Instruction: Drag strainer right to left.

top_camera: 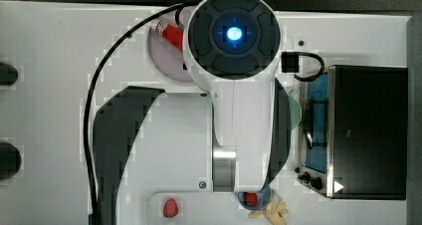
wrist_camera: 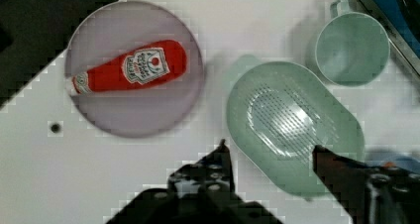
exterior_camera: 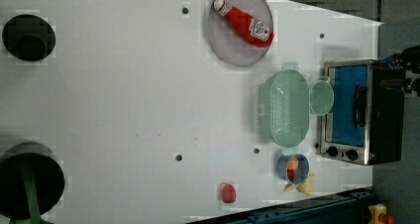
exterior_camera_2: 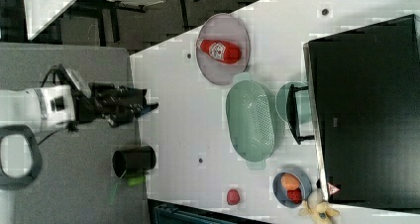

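The pincer hung above the table with its two fingers spread wide and nothing between them, and the near rim of the strainer lay straight under the gap, untouched. In the left view the strainer stood as a pale green oval basket in front of the toaster oven. Just past the strainer from the pincer, the round green cup touched or nearly touched the basket's rim, between it and the oven's blue glass door. Off to the pincer's other side, a little apart from the strainer, sat the grey plate with a red ketchup bottle lying across it. Beyond the strainer's other end, the left view showed a small blue bowl holding red and orange pieces, a yellow toy beside it, and a red strawberry-like piece alone on the bare white top. In the top view the arm hid the strainer, leaving a sliver of green at its edge. The right view showed the gripper from the side, well off the table surface, with the strainer uncovered, and a black cup near the table's edge.
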Controlling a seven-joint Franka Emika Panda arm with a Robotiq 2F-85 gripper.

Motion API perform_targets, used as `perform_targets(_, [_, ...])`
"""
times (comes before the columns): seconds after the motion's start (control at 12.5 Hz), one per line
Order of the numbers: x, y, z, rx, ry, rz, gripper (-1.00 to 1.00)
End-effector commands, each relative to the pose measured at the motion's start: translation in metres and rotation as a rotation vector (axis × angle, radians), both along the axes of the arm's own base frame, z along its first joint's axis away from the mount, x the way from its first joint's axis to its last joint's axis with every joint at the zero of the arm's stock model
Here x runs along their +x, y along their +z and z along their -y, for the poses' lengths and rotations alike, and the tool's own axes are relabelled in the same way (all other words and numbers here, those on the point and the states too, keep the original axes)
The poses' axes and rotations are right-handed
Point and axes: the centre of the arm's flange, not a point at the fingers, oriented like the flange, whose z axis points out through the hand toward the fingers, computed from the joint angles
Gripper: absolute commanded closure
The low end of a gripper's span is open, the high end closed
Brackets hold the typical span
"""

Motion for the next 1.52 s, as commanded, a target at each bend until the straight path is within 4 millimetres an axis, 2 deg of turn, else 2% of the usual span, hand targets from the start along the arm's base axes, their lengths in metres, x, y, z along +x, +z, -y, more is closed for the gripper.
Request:
perform_targets(0.08, [-0.167,0.044,0.037,-0.007,-0.14,-0.033,-0.6])
perform_targets(0.24, [-0.167,0.043,0.037,-0.007,-0.14,-0.034,-1.0])
perform_targets(0.4, [-0.163,0.035,0.037,-0.007,-0.14,-0.052,-1.0])
perform_targets(0.56, [-0.149,0.009,0.037,-0.009,-0.143,-0.074,-1.0])
perform_targets(0.72, [-0.13,-0.037,0.036,-0.012,-0.19,-0.089,-1.0])
perform_targets(1.04, [-0.098,-0.158,0.034,-0.022,-0.458,-0.098,-1.0])
perform_targets(1.2, [-0.084,-0.211,0.031,-0.021,-0.592,-0.071,-1.0])
perform_targets(1.52, [-0.065,-0.295,0.019,-0.012,-0.687,-0.042,-1.0])
